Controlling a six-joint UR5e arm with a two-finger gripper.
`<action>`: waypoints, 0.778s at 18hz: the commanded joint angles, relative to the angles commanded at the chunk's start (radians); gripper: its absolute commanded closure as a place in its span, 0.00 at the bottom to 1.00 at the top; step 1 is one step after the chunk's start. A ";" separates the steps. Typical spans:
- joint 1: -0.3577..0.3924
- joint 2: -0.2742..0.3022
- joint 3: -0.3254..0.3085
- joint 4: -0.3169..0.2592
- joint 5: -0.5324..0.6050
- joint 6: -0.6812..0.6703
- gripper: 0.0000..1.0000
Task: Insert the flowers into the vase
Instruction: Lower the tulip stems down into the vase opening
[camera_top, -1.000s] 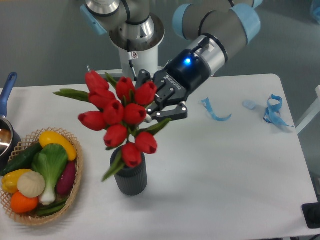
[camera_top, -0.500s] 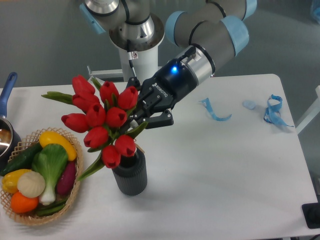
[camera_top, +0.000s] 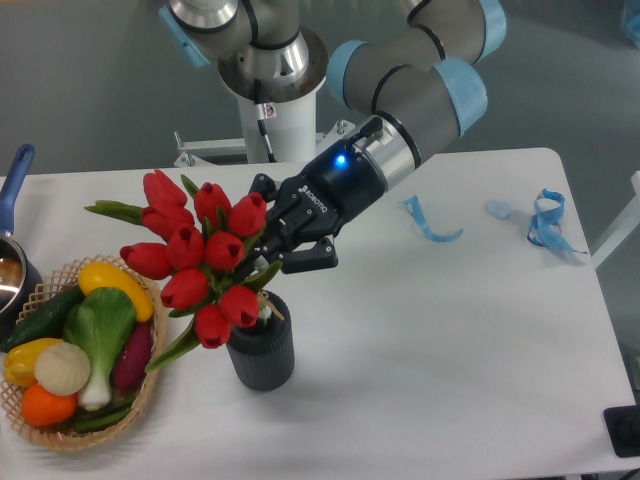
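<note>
Tulips, the flowers (camera_top: 196, 262), are sinking lower and leftward than before, my gripper (camera_top: 285, 243) clamping their stems. Red buds are leaning over the vase (camera_top: 262, 352).

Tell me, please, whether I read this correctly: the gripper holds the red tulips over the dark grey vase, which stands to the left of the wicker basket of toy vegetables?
Not quite. The fixed camera shows the vase standing to the right of the wicker basket, not left. The rest holds: the gripper holds the red tulips over it.

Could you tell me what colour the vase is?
Dark grey, finely ribbed: the vase, in the fixed camera view.
</note>
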 joint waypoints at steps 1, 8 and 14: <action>-0.005 0.000 -0.002 0.000 0.000 0.000 0.84; -0.014 -0.061 -0.008 0.000 0.002 0.002 0.83; -0.014 -0.101 -0.020 0.000 0.003 0.002 0.83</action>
